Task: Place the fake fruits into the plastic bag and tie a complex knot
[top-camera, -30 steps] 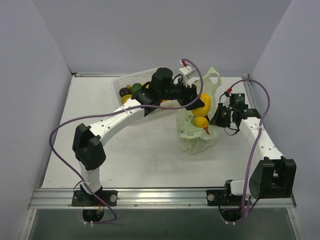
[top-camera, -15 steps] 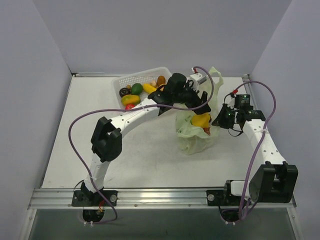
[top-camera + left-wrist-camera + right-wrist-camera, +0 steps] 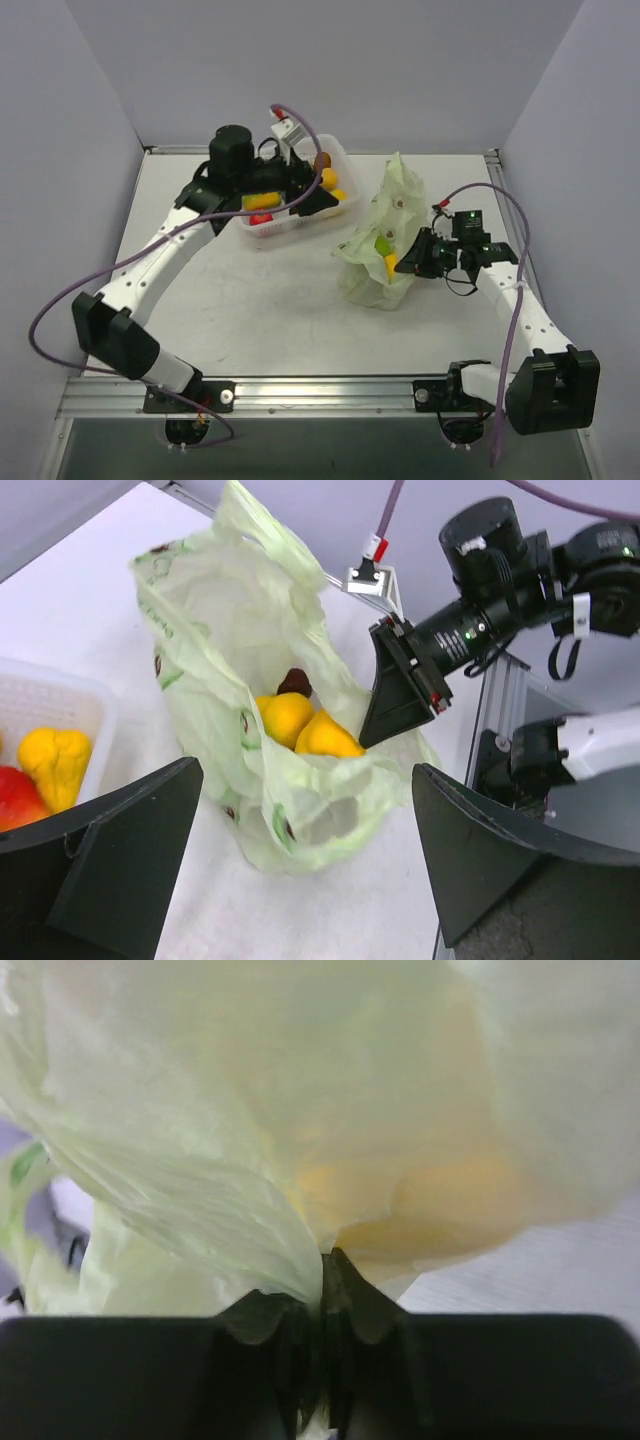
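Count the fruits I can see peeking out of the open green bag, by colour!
Inside the bag, seen from the left wrist camera:
yellow fruits: 2
dark brown fruit: 1
Total: 3 showing. More may be hidden under the plastic.

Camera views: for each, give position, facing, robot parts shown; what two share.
Top external: above, behind the bases, looking down at the table; left arm, right arm.
Left wrist: by the basket, facing the plastic bag; open left gripper.
Right wrist: against the bag; right gripper shut on it.
Shared: top and left wrist show yellow fruits bagged.
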Robot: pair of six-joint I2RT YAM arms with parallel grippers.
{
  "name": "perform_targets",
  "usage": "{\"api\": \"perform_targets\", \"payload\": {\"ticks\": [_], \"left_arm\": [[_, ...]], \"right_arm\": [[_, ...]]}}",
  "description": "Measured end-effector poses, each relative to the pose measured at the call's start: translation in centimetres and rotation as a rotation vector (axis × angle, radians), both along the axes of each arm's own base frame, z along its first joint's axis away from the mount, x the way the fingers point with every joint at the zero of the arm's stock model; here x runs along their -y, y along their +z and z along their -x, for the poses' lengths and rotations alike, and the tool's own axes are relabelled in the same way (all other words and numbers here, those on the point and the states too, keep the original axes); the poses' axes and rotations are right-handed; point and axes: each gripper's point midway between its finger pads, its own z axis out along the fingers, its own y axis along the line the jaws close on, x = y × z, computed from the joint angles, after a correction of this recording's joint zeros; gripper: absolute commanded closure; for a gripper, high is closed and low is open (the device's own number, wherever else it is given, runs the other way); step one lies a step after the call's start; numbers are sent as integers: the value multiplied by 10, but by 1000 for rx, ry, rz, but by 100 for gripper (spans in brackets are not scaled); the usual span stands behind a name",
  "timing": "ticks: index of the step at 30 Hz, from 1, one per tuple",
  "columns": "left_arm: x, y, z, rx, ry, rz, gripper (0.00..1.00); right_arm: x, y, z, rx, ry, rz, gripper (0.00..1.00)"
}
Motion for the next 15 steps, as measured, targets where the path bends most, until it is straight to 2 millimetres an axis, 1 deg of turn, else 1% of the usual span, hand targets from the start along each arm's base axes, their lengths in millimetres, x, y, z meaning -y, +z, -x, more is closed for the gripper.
{"api": "perform_targets", "payload": {"ticks": [1, 2, 4, 5, 6, 9, 12, 13, 15], "left_arm": [[-16, 0, 7, 5, 2, -4, 3], [-28, -2, 15, 13, -4, -11, 2], [-44, -11, 36, 31, -33, -40, 3], [-48, -17, 45, 33, -44, -57, 2], [-52, -23, 52, 32, -54, -71, 3], [-60, -43, 67, 4, -61, -105, 3], [-64, -62, 71, -59, -28, -121, 3], [-65, -69, 71, -88, -5, -128, 3], [-65, -81, 69, -145, 40, -136, 3]], "right_arm": [[-11, 3, 5, 5, 39, -25, 62], [-24, 7, 10, 10, 82, -51, 52], [-43, 15, 22, 37, 173, -85, 40], [-51, 20, 28, 52, 214, -101, 39], [-53, 25, 32, 71, 243, -106, 38], [-44, 40, 38, 127, 270, -73, 39], [-23, 65, 32, 223, 250, -4, 41], [-13, 75, 29, 259, 227, 22, 43], [11, 97, 20, 346, 165, 101, 44]]}}
